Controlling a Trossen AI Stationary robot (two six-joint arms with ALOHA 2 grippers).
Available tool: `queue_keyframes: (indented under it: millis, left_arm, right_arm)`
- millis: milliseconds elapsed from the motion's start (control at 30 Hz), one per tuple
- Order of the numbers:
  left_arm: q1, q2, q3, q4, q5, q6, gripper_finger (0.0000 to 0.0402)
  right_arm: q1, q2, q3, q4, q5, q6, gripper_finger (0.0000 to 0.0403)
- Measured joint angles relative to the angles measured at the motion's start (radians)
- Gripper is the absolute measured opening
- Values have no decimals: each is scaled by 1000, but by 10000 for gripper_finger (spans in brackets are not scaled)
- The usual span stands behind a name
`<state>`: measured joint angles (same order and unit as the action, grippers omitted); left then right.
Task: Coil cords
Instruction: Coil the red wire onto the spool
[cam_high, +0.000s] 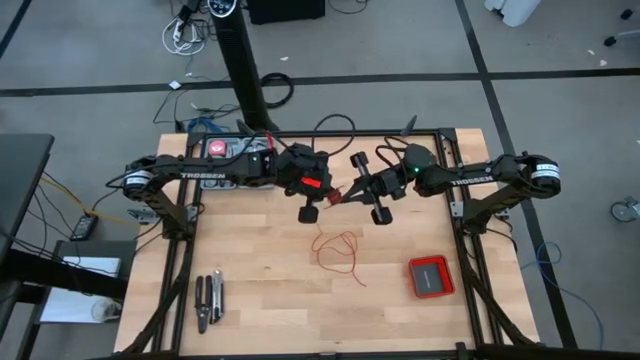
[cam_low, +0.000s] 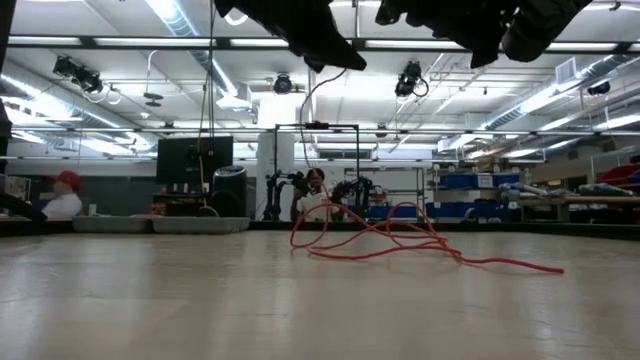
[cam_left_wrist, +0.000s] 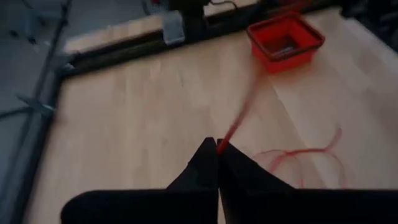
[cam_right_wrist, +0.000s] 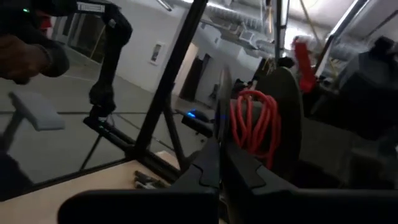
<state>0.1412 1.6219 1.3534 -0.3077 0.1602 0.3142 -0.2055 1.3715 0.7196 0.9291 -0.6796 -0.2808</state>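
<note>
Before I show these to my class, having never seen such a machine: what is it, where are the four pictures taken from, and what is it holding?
Two dark robot arms work over a wooden table. One camera looks straight down, one sits at table height, and one rides on each wrist.

The left gripper is shut on a thin red wire, whose loose loops lie mid-table. The right gripper is shut beside a black spool already wound with red turns.

Also on the table: a red box and some pliers.

Wooden table (cam_high: 260, 290) carries red wire (cam_high: 338, 250), red box (cam_high: 431, 276), pliers (cam_high: 208, 300).
</note>
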Motion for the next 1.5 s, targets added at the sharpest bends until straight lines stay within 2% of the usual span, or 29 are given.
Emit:
queue_keyframes:
  millis: [133,267,400,633,733,867,933,1067,1500]
  left_arm:
    - [2,0,1,18,19,-7,1]
    - [2,0,1,-7,20,-55,1]
    - [4,-6,0,-84,18,-118,1]
    - [6,-25,0,-217,-9,-180,1]
    - [7,-26,0,-216,-9,-184,1]
    - [10,-26,0,-218,-6,-180,1]
    - [10,-26,-2,-216,-9,-180,2]
    - [9,-26,-2,-203,-71,-176,14]
    - [10,-25,-2,-191,-105,-156,73]
  right_arm:
    - [8,2,0,17,51,-18,1]
    - [9,-1,0,-11,56,-10,1]
    - [3,-23,0,-122,114,-19,1]
    - [-40,-67,0,-331,151,4,1]
    - [-46,-67,1,-390,176,18,1]
    - [-41,-67,1,-433,285,22,1]
    - [-41,-67,1,-450,299,21,1]
    - [-42,-66,1,-467,301,9,1]
    - [-40,-67,2,-523,274,-21,0]
